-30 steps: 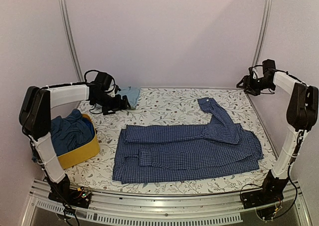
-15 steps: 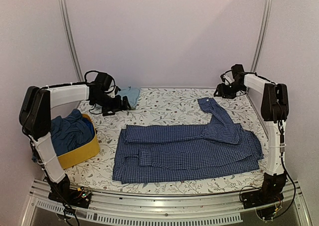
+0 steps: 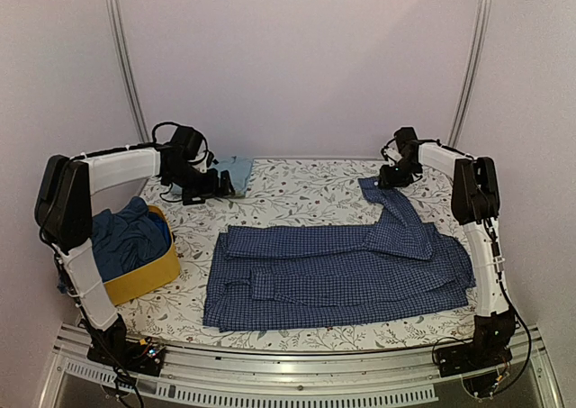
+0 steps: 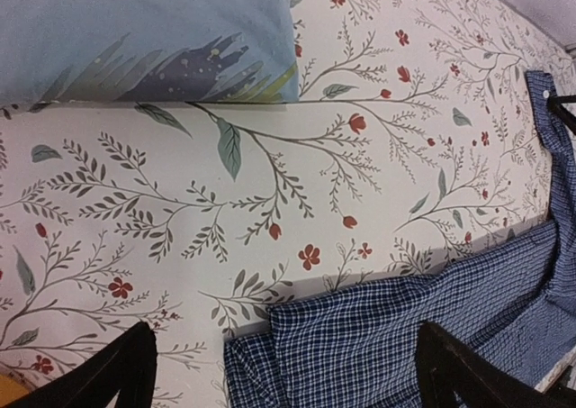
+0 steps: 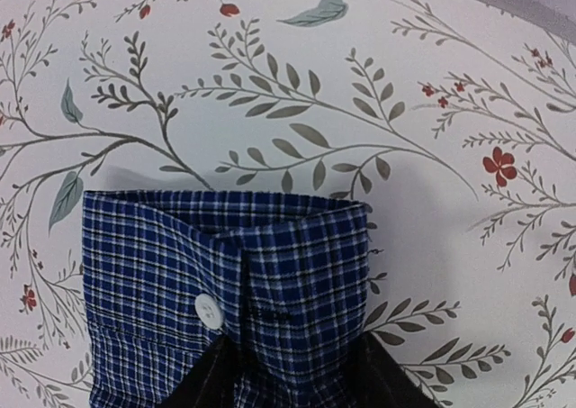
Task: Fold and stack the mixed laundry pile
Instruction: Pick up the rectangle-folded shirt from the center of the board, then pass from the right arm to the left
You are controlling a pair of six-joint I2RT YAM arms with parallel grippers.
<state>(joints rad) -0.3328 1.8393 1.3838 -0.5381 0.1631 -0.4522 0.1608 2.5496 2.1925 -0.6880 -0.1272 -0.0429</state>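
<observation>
Holding blue clothes [image 3: 126,237], basket [image 3: 148,280] sits; left claw [image 4: 283,365] gapes empty, right claw [image 5: 292,383] straddles cuff [image 5: 270,264].

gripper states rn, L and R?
Left gripper: open, holding nothing.
Right gripper: straddles the checked shirt cuff; cannot tell whether it is gripped.

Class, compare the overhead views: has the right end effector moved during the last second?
Yes. The right end effector swung left, away from the right frame post, reaching the checked shirt's cuff.
</observation>
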